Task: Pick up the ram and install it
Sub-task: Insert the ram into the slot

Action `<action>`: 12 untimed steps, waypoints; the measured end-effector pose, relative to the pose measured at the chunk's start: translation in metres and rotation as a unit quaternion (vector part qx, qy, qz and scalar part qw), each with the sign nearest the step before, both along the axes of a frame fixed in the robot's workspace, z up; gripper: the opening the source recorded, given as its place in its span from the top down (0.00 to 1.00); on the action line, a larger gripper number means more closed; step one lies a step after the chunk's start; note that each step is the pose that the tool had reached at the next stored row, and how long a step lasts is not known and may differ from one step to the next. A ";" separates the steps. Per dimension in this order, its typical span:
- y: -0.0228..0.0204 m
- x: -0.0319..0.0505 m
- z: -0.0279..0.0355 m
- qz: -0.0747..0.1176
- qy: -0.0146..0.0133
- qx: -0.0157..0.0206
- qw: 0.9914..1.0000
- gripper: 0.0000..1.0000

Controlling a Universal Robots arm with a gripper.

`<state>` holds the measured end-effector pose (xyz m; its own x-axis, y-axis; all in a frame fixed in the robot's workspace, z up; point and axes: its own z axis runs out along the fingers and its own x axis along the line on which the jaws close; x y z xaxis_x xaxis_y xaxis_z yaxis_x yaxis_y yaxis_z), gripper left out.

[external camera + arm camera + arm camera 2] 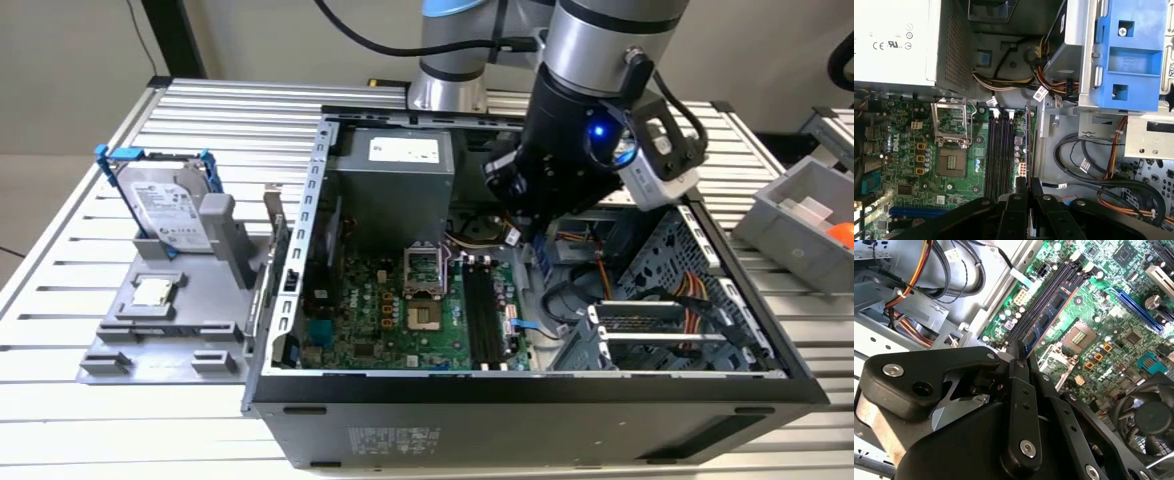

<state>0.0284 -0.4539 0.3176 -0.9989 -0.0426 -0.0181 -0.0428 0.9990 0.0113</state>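
My gripper (1017,354) is shut on one end of the ram (1050,315), a long thin stick with a row of dark chips. The ram juts out from the fingertips over the green motherboard (1114,320). It runs parallel to the black memory slots (1046,292) and hangs just beside them. In the first wrist view the ram (1027,142) shows edge-on, between the memory slots (999,155) and the board's edge. In the exterior view the gripper (518,236) reaches down into the open computer case (534,385), to the right of the memory slots (482,315).
A hard drive in a blue frame (163,205) and a small square processor chip (154,291) rest on a grey stand left of the case. Inside are the power supply (394,175), the processor socket (424,270), cable bundles (1089,160) and a blue drive bracket (1131,55). A grey bin (801,210) stands at the right.
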 end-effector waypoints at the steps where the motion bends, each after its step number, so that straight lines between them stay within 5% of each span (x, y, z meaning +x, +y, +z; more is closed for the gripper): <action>1: -0.0001 0.0000 -0.0008 0.000 0.000 0.000 1.000 1.00; 12: -0.0001 0.0000 -0.0113 0.000 0.000 0.000 1.000 1.00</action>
